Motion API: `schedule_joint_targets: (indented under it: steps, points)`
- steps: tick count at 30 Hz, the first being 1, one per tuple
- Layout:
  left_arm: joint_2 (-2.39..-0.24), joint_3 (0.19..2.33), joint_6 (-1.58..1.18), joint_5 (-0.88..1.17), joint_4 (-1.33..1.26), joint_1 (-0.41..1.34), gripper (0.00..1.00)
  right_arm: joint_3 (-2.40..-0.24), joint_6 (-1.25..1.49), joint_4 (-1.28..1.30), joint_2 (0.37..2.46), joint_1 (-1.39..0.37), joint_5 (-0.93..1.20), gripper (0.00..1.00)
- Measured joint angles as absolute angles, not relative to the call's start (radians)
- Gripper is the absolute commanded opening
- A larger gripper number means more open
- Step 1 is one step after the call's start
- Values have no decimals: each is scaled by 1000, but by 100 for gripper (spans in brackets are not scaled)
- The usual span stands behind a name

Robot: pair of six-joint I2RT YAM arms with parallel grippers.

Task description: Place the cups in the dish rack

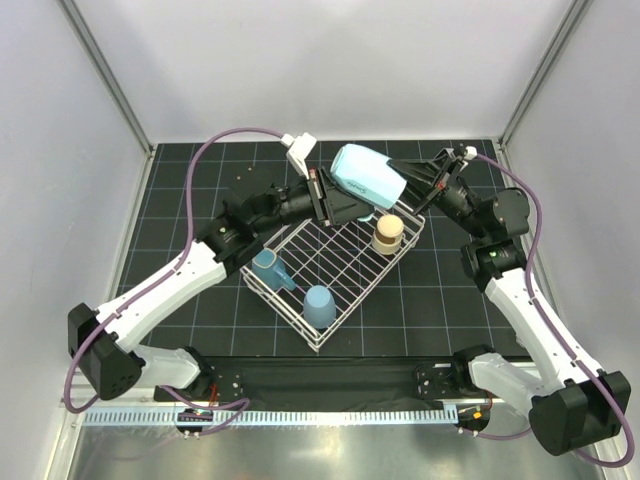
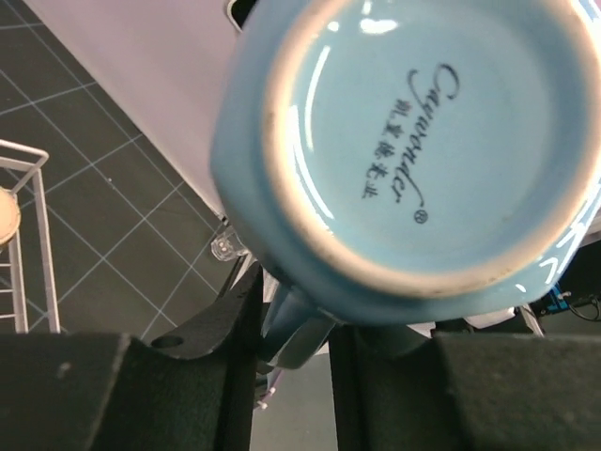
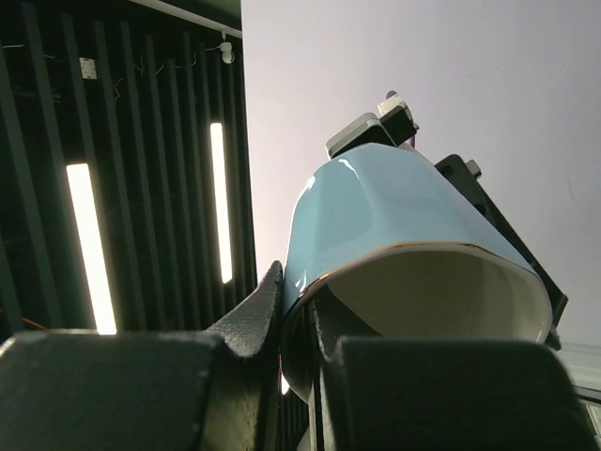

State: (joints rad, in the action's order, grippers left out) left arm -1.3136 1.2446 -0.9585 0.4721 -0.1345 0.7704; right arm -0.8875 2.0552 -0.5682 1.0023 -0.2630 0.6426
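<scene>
- Arms meet over the far end of the dish rack (image 1: pixel 300 325); your left one reaches in long and low, your right one folds back at the elbow.
- Between the two grippers hangs the pale blue mug (image 1: pixel 368 175), tipped on its side above the rack.
- Your right gripper (image 3: pixel 299 310) pinches the mug's rim, one finger inside and one outside.
- Your left gripper (image 2: pixel 296 329) has the handle between its fingers, which are opening.
- Only the left wrist view shows the printed base; only the right wrist view shows the mouth.
- Below the grippers, in the rack, are a beige cup (image 1: pixel 387 233), a blue handled mug (image 1: pixel 268 268) and a light blue tumbler (image 1: pixel 320 305).
</scene>
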Motion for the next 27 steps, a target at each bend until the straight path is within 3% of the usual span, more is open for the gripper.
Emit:
schedule_joint_targets:
  steps: [1,5,19,23,24,27]
  points:
    - [-1307,1233,-959,459,-135,770,47,-886,2053,-569,1001,-265,642,4]
    - [-1275,1213,-963,427,-153,769,59,-885,2024,-549,999,-268,637,4]
    - [-1260,1197,-960,442,-268,766,40,-878,2036,-569,978,-271,604,4]
    - [-1280,1197,-960,455,-297,765,45,-879,2043,-584,989,-268,590,4]
    - [-1286,1197,-960,457,-303,765,52,-879,2043,-586,993,-266,587,4]
    - [-1301,1197,-964,456,-315,766,54,-879,2036,-592,1005,-266,587,4]
